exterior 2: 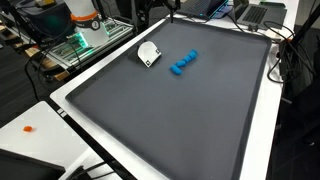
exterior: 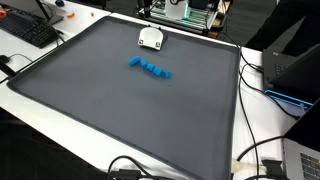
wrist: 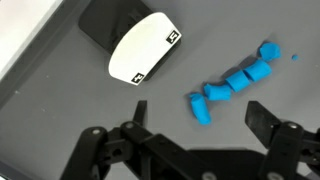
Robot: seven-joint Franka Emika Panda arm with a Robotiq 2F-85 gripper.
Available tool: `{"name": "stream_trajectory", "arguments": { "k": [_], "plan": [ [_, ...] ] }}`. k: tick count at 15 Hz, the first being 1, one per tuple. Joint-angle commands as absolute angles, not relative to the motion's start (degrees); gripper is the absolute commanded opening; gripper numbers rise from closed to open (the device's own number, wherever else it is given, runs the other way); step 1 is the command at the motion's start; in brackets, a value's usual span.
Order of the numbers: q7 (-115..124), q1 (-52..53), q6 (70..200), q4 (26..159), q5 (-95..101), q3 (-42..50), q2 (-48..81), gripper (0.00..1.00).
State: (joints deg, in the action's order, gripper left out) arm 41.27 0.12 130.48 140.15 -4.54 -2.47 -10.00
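A curved row of several small blue blocks [wrist: 232,80] lies on the dark grey mat [wrist: 60,130]; it shows in both exterior views [exterior: 150,68] [exterior 2: 183,62]. A white-and-black device with printed square markers [wrist: 140,50] lies on the mat just beyond the row, also in both exterior views [exterior: 150,38] [exterior 2: 148,53]. My gripper [wrist: 200,120] hangs above the mat, open and empty, with the nearest blue block between and slightly ahead of its black fingers. The arm shows at the top edge of the exterior views.
The mat [exterior: 120,110] covers a white table [exterior 2: 60,105]. A keyboard [exterior: 30,30] and cables [exterior: 262,160] lie off the mat. A dark case with a blue light [exterior: 295,70] stands at one side. A green-lit rack [exterior 2: 85,35] and laptops [exterior 2: 245,12] border the table.
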Motion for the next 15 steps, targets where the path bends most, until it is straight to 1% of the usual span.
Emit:
{"name": "stream_trajectory", "arguments": {
  "k": [1, 10, 15],
  "plan": [
    [34.2, 0.6, 128.1, 137.5, -1.1, -3.7, -9.8, 1.00],
    [20.9, 1.9, 130.1, 135.2, -0.4, -5.4, -8.6, 1.00],
    [21.7, 1.8, 129.7, 135.2, -0.5, -5.4, -8.9, 1.00]
  ]
}}
